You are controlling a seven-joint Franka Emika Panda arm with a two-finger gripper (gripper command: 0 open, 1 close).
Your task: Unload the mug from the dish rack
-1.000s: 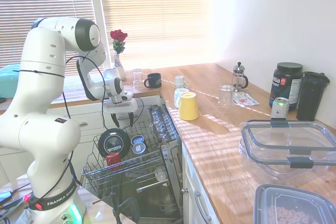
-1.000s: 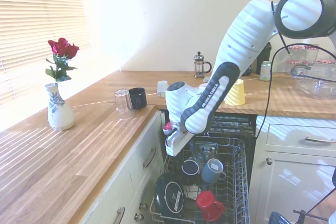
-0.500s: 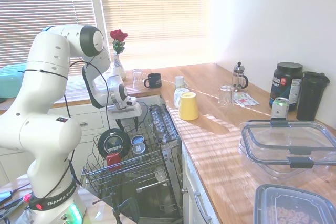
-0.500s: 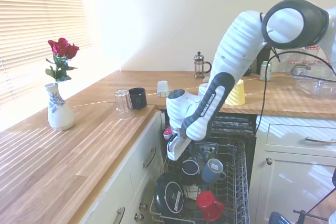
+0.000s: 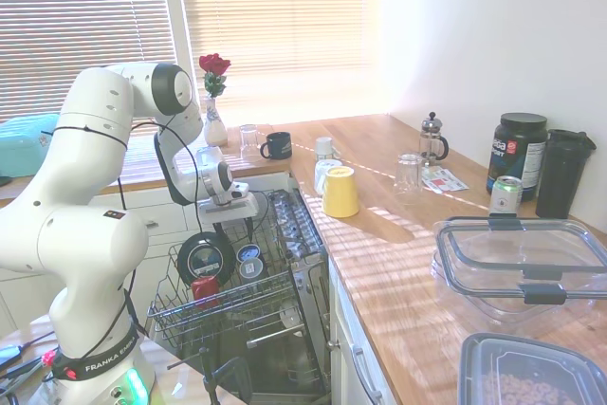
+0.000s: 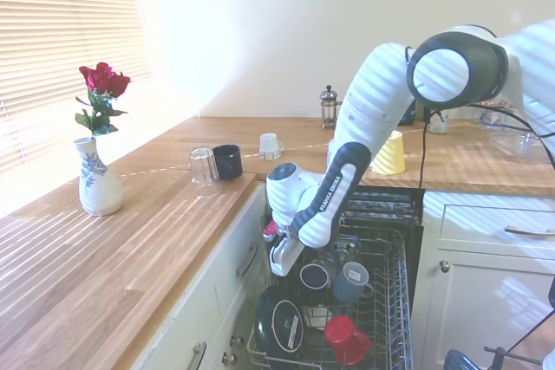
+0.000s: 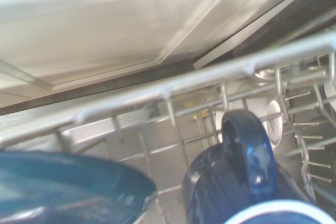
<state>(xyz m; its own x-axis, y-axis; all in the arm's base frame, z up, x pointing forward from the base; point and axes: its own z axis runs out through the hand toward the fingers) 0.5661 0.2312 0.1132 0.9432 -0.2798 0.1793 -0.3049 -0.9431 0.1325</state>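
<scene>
Wrist view shows the mug (image 7: 236,182) from very close: a dark navy body with its looped handle turned toward the lens and a pale rim at the frame's lower edge. A dark rounded dish (image 7: 68,187) lies just beside it, and the grey wire rail and tines of the dish rack (image 7: 173,90) run across behind both, with a pale cabinet panel beyond.

From the second exterior view, the pincer (image 6: 279,259) hangs low at the cupboard-side edge of the dish rack (image 6: 395,301), right beside the mug (image 6: 314,275), which sits in the rack with its pale rim facing out. The fingers are apart, but I cannot tell if they touch the mug. A grey mug (image 6: 351,282) sits touching or just beside the dark one, a round black plate (image 6: 282,325) stands nearer the front, and a red cup (image 6: 345,338) lies at the front edge. Room here is tight: rack wires, the cupboard face and neighbouring crockery close in on the pincer, while the space above the rack is open.

Farther off, the wooden surface (image 6: 130,240) carries a vase with a red rose (image 6: 97,171), a clear glass (image 6: 202,168) and a black mug (image 6: 227,161), with bare wood between. The yellow cup (image 5: 340,192) stands upside down on the surface past the rack, near a French press (image 5: 433,139).
</scene>
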